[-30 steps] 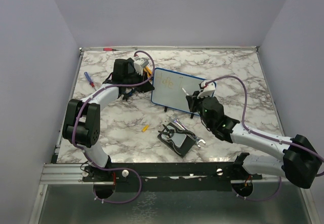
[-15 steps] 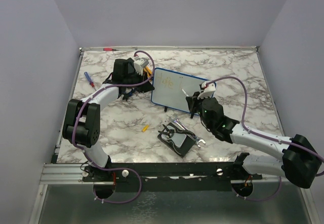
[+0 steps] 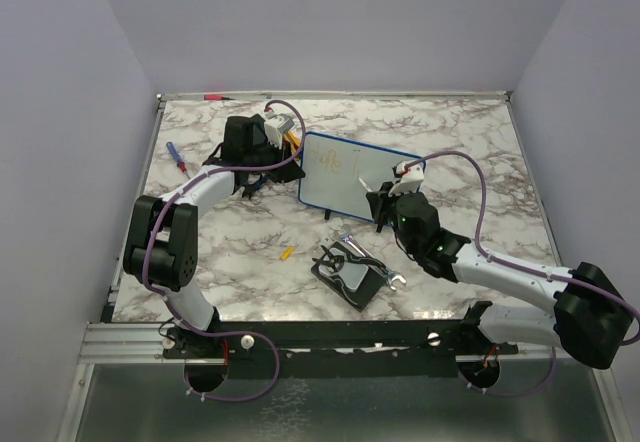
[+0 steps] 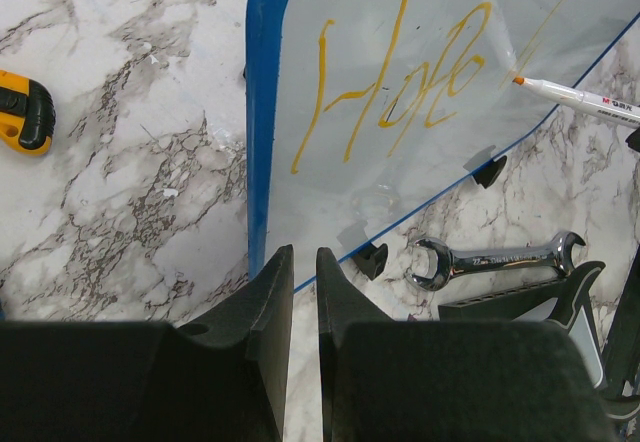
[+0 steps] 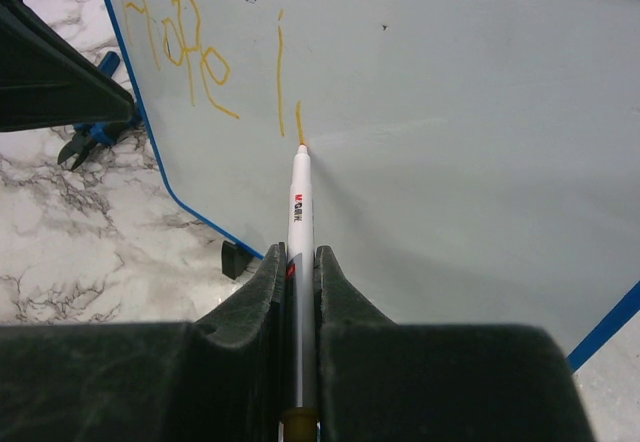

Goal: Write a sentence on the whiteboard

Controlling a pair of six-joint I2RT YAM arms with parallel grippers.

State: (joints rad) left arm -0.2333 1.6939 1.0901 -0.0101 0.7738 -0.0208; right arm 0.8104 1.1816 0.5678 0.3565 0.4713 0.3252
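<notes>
At the bottom centre of the right wrist view, the right pincer (image 5: 298,254) was closed tight on the barrel of a white marker (image 5: 299,207), whose orange tip touched the whiteboard (image 5: 450,162) at the foot of a short fresh stroke. Just left of that mark stood a longer upright stroke, and toward the upper left of the frame the sentence (image 5: 195,52) so far read "Hope".

Compared with a second earlier, the top view showed the right forearm only slightly lowered; the board and the left arm had not moved. That small creep suggests the pen was drawing a short downstroke, so a second word was probably just starting and most of the sentence remained unwritten.

Low in the left wrist view, the left pincer (image 4: 304,254) was shut to a thin slit right at the board's blue rim; whether it pinched that rim could not be told. Beyond the board's lower edge a spanner (image 4: 500,259) lay on the marble table (image 4: 130,162).
</notes>
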